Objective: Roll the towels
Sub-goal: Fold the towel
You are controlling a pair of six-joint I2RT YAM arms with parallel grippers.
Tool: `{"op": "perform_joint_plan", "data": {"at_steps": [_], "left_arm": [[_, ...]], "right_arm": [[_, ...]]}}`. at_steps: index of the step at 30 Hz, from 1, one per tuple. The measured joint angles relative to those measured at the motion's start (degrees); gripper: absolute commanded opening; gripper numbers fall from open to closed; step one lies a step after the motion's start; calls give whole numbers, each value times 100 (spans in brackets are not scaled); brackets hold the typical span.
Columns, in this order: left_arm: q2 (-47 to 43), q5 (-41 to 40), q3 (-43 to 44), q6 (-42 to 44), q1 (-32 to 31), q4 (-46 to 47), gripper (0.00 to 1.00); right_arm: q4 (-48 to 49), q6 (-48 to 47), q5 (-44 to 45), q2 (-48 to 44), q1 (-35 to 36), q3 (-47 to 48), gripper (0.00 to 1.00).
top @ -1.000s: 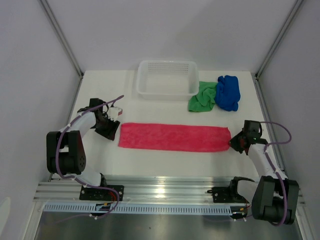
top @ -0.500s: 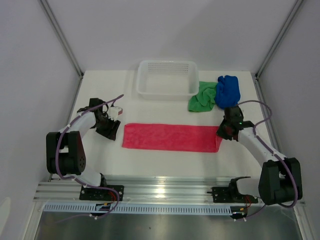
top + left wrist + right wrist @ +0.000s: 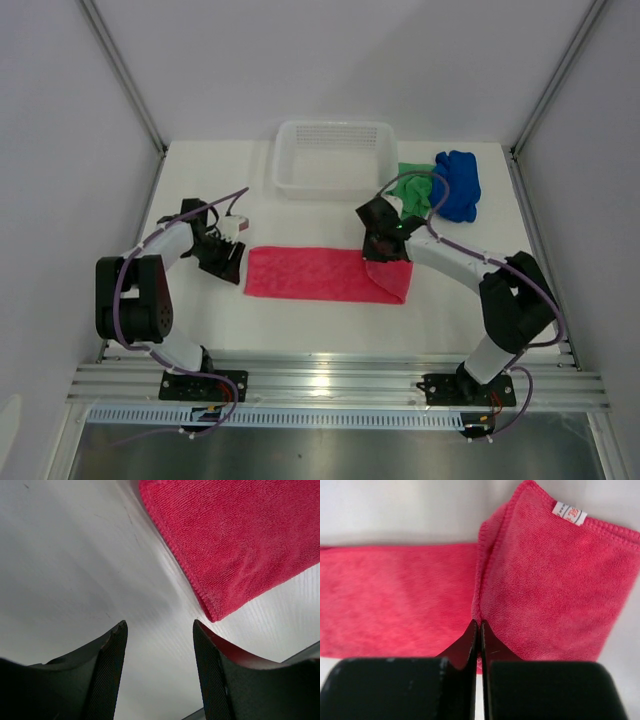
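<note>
The pink towel (image 3: 310,273) lies as a long strip across the table's middle. Its right end is lifted and doubled back over the strip. My right gripper (image 3: 378,243) is shut on that folded edge; in the right wrist view the jaws (image 3: 479,622) pinch the pink cloth (image 3: 550,590), whose white tag (image 3: 568,513) faces up. My left gripper (image 3: 232,262) hovers open just off the strip's left end, with only bare table between its fingers (image 3: 159,625) and the pink corner (image 3: 240,545) just beyond them. The green towel (image 3: 410,192) and the blue towel (image 3: 460,185) lie crumpled together at the back right.
A white mesh basket (image 3: 333,188) stands at the back centre, close behind the right gripper. White walls and metal posts enclose the table on three sides. The aluminium rail with both arm bases runs along the near edge.
My right gripper has swept left from the table's right side, carrying the pink towel's right end over the strip and shortening it. The left arm has barely moved.
</note>
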Motion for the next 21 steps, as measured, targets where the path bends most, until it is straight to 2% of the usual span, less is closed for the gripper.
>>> {"op": "perform_joint_plan", "data": {"at_steps": [8,15,19,21], "left_arm": [[166,448,-7,-103,-48,-127,58],[391,684,-11,-254,-107,-170,57],[455,848,-11,-356,-109,-162,51],[511,940,-4,-437,-109,-162,45]], "right_arm": [[116,389,7,1062,1003,931,0],[308,542,44,1453,1698,1491,0],[424,544,44,1628,1945,1845,0],[450,544,44,1725,2031,2009,0]]}}
